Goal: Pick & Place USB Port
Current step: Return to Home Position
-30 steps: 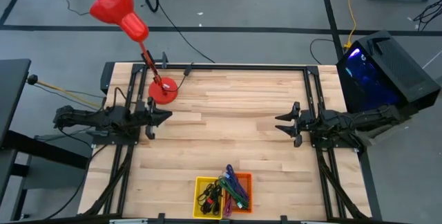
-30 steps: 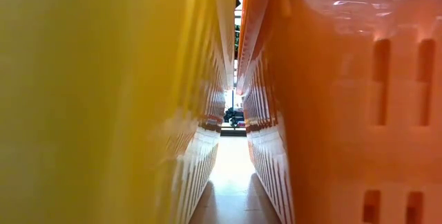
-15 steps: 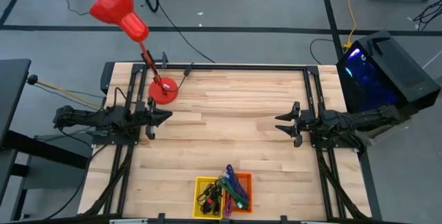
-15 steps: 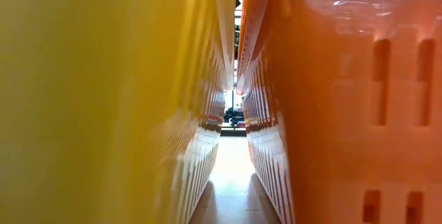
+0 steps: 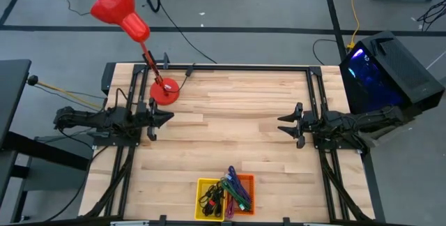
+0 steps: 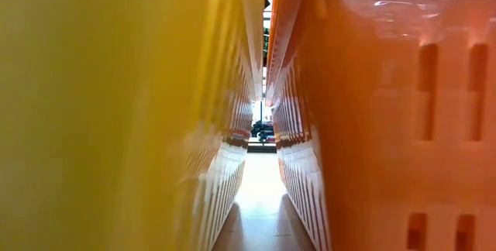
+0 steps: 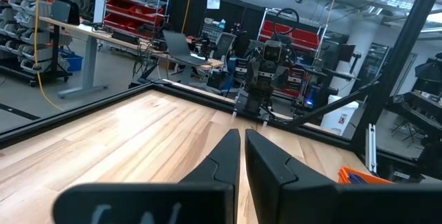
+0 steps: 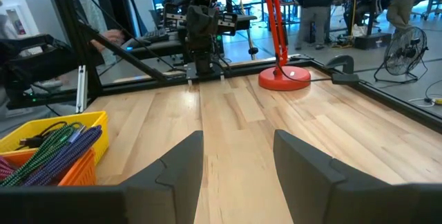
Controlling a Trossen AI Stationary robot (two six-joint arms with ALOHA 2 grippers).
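Left gripper: fingers almost touching, only a thin slit between them, nothing held. It sits well above the table at the left side, pointing straight across at the other arm.

Right gripper: fingers partly open, also empty, in the mirror spot on the right side. Both are well apart from the bins. This reads as home pose: clear of the work area, nothing left to carry.

The task's things, the braided cables, green and purple, are piled in the orange bin at the table's front edge, centre. The pile leans over toward the yellow bin, which stands just beside it; a black cable lies in the yellow one. The bins sit midway between the arms, probably so either can reach them.

The low view shows only the two bin walls and the slot between them.

The red lamp stands at the far left corner, out of both arms' lanes.

I see no cable on the bare boards, so sorting looks done.
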